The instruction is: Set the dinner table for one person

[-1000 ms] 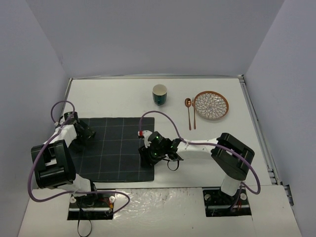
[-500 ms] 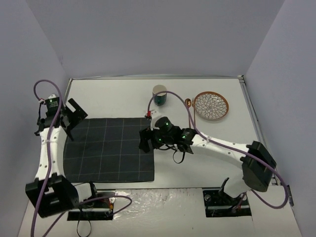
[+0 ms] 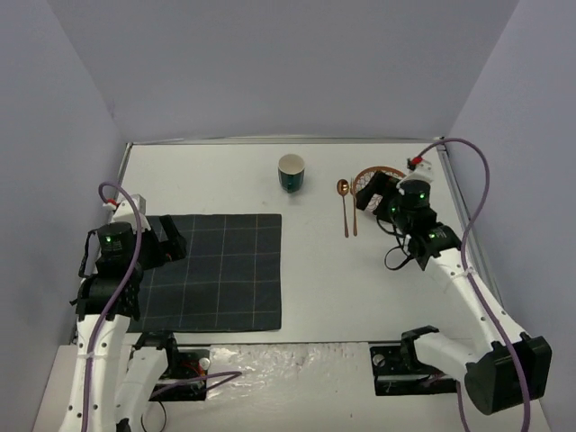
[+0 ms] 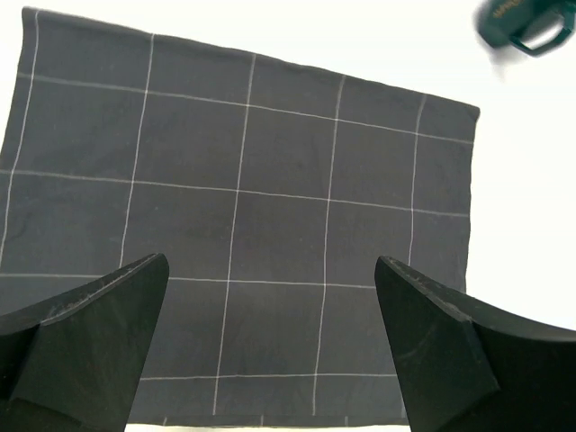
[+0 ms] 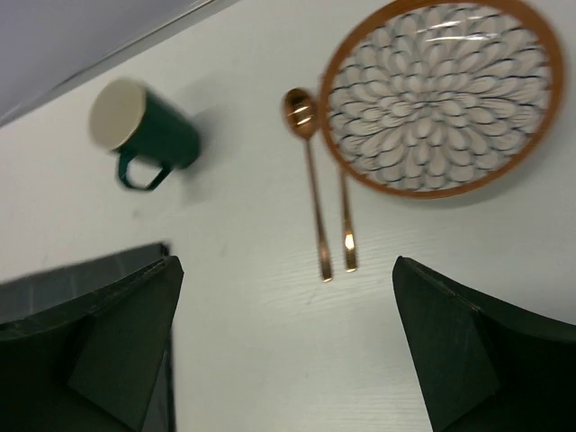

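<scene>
The white dinner table [image 3: 324, 288] holds a dark grid-lined placemat [image 3: 216, 270] at the left. A green mug [image 3: 291, 172] stands at the back middle. A copper spoon [image 3: 343, 205] and a second copper utensil [image 3: 354, 216] lie side by side, left of an orange-rimmed patterned plate [image 3: 382, 171]. My left gripper [image 3: 173, 236] hovers open and empty over the placemat's left edge; in the left wrist view the placemat [image 4: 270, 198] fills most of the frame. My right gripper [image 3: 371, 193] is open and empty above the plate's near edge. The right wrist view shows the plate [image 5: 441, 94], spoon [image 5: 306, 171] and mug [image 5: 144, 130].
Thin metal rails edge the table, with grey walls close behind and at both sides. The mug also shows at the top right of the left wrist view [image 4: 522, 22]. The placemat's corner [image 5: 81, 270] shows at the left of the right wrist view. Bare white tabletop lies between the placemat and the utensils.
</scene>
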